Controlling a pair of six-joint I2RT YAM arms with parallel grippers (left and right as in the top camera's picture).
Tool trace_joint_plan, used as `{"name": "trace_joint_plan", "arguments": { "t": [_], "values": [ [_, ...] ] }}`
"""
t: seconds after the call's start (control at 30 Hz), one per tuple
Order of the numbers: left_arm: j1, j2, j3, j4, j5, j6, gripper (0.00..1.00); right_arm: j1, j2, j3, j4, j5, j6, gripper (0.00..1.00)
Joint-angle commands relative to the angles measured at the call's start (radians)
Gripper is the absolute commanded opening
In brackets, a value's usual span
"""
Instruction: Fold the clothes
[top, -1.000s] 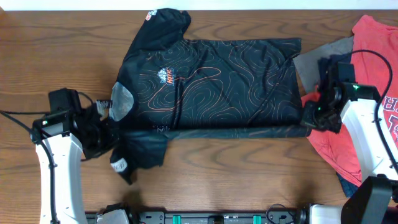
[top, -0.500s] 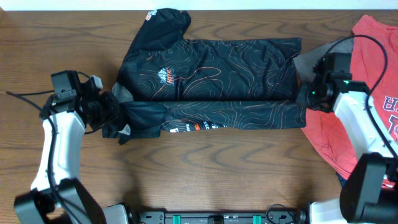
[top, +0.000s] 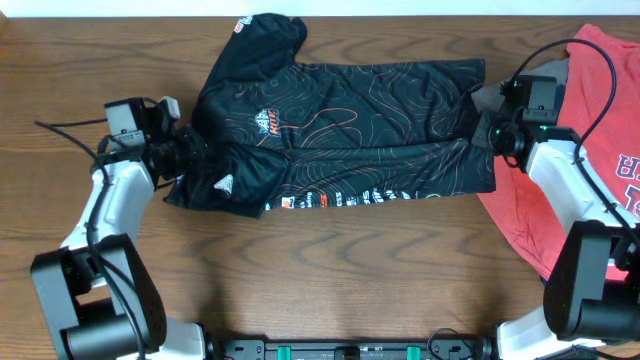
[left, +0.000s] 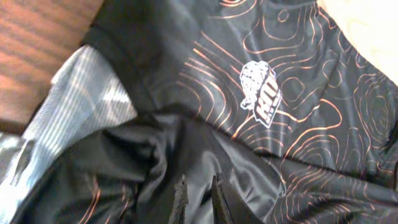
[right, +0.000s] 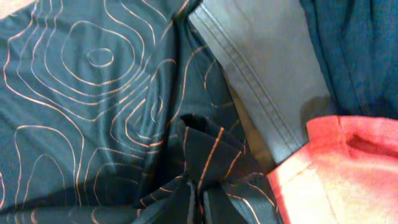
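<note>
Left wrist view: the left gripper (left: 198, 200) has its two dark fingertips drawn close but slightly apart, holding nothing, just above a bunched fold of the black short-sleeved sports jersey with thin orange contour lines (left: 298, 74). Just beyond the fingertips lie a white and orange chest logo (left: 261, 93) and, to the side, a grey mesh panel (left: 81, 106) on the jersey's inner side.

In the right wrist view, the right gripper (right: 198, 208) is likewise nearly closed, with a puckered corner of the jersey gathered between its fingers. Next to it lie a grey garment with stitched seams (right: 261, 81), a red T-shirt (right: 336, 168) and a navy garment (right: 354, 50).

From overhead, the jersey lies across the far middle of the brown wooden table (top: 350, 290), between the two grippers, with the left one (top: 188, 158) at its collar end and the right one (top: 497, 135) at its hem end. Its near edge is folded up over the body, showing a row of white lettering (top: 340, 200). One sleeve (top: 268, 28) points towards the far edge. The red T-shirt (top: 590, 150) covers the right end of the table.
</note>
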Motion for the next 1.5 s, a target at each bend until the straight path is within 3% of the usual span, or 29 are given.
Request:
{"name": "trace_joint_plan", "arguments": {
  "t": [0.0, 0.3, 0.47, 0.53, 0.63, 0.7, 0.9, 1.17, 1.23, 1.33, 1.43, 1.47],
  "values": [
    [-0.013, 0.029, 0.004, 0.016, -0.005, -0.002, 0.17, 0.005, 0.02, 0.0, 0.019, 0.016, 0.003, 0.06],
    [-0.01, 0.042, 0.004, -0.005, -0.011, -0.002, 0.17, 0.008, 0.029, 0.0, 0.073, 0.017, 0.003, 0.09],
    [-0.013, 0.043, 0.004, -0.069, -0.011, -0.001, 0.26, 0.008, 0.029, 0.0, 0.092, 0.017, 0.003, 0.09],
    [-0.013, 0.043, 0.003, -0.108, -0.012, 0.002, 0.32, 0.008, 0.029, 0.0, 0.09, 0.017, 0.003, 0.08],
    [-0.013, 0.043, -0.01, -0.134, -0.012, 0.038, 0.52, 0.008, 0.029, 0.0, 0.089, 0.017, 0.004, 0.08],
    [-0.013, 0.043, -0.025, -0.133, -0.012, 0.041, 0.58, 0.008, 0.029, 0.0, 0.077, 0.017, 0.004, 0.1],
    [-0.013, 0.043, -0.042, -0.134, -0.011, 0.045, 0.61, 0.008, 0.029, 0.0, -0.061, 0.019, 0.003, 0.23],
    [-0.086, 0.061, -0.043, -0.126, -0.053, 0.109, 0.61, 0.008, 0.029, -0.001, -0.163, 0.021, 0.003, 0.24],
    [-0.107, 0.068, -0.043, -0.126, -0.102, 0.109, 0.54, 0.008, 0.029, -0.001, -0.169, 0.021, 0.003, 0.24],
    [-0.13, 0.069, -0.043, -0.126, -0.142, 0.109, 0.35, 0.008, 0.029, -0.001, -0.177, 0.021, 0.003, 0.22],
    [-0.129, 0.069, -0.043, -0.116, -0.145, 0.109, 0.1, 0.008, 0.029, -0.001, -0.185, 0.021, 0.003, 0.22],
    [-0.127, 0.069, -0.043, -0.107, -0.144, 0.109, 0.06, 0.008, 0.029, -0.001, -0.187, 0.021, 0.003, 0.22]
  ]
}}
